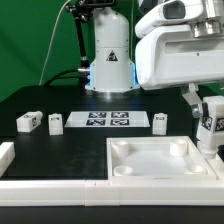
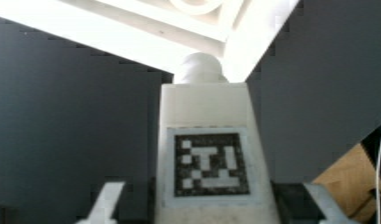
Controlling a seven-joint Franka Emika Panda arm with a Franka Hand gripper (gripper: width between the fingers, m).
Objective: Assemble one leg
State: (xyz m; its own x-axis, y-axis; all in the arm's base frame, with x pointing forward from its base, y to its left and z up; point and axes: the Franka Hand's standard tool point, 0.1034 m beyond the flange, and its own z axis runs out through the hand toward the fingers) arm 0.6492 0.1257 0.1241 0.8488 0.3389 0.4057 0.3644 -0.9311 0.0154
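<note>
My gripper (image 1: 209, 128) is shut on a white leg (image 1: 210, 124) with a black-and-white tag and holds it above the right front corner of the large white tray-like part (image 1: 165, 160). In the wrist view the leg (image 2: 210, 140) fills the middle between my two fingers (image 2: 112, 203), its round peg pointing toward the tray corner (image 2: 205, 30). Three more legs lie on the black table: two at the exterior view's left (image 1: 28, 121) (image 1: 55, 122) and one to the right of the marker board (image 1: 159, 120).
The marker board (image 1: 107, 121) lies at the table's middle back. The arm's white base (image 1: 110, 60) stands behind it. A white rim (image 1: 60, 185) runs along the table's front edge and left side.
</note>
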